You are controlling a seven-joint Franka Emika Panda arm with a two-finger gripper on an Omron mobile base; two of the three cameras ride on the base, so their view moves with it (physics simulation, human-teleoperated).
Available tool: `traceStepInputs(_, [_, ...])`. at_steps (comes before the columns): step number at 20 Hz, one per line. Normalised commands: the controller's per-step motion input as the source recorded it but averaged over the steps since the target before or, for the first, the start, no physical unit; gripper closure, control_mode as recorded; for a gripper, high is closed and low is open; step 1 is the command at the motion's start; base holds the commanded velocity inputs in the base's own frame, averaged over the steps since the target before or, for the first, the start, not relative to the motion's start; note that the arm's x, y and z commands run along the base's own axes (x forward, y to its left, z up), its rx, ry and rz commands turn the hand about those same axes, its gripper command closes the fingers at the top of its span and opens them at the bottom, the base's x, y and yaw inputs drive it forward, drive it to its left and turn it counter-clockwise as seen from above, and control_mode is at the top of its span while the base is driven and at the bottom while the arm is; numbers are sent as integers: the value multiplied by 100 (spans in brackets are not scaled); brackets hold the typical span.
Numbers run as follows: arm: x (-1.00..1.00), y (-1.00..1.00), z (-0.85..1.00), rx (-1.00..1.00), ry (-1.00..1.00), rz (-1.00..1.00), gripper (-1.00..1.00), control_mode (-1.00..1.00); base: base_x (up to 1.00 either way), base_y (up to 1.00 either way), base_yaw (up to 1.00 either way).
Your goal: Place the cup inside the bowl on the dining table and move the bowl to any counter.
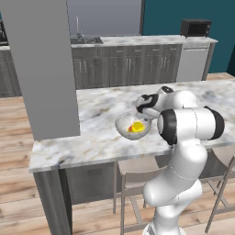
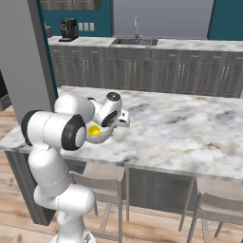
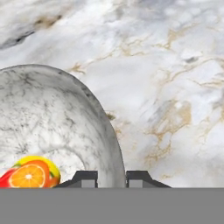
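Cup (image 1: 136, 126) already lying inside the bowl (image 1: 125, 125) near the worktop (image 1: 92, 137) front edge, hand (image 3: 111, 178) clenched astride the bowl's rim, wall between fingertips, apparently for carrying off to a counter (image 1: 151, 41).

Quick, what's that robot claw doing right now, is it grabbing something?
Gripper: jaws closed on the rim of the bowl, one finger inside and one outside; the cup lies in the bowl.
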Motion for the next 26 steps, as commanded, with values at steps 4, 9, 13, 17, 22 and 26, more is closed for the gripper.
traceStepInputs(4, [-1,-10,4,8,0,0,100,-100,0,0,0])
traceStepInputs(9, [-3,-4,13,7,0,0,100,-100,0,0,0])
traceStepInputs(13, [-9,0,24,5,-1,0,100,-100,0,0,0])
traceStepInputs(17, [-15,-2,28,3,-4,0,100,-100,0,0,0])
traceStepInputs(22, [-26,0,26,2,-3,0,100,-100,0,0,0])
traceStepInputs(26, [-36,0,25,1,-3,0,100,-100,0,0,0])
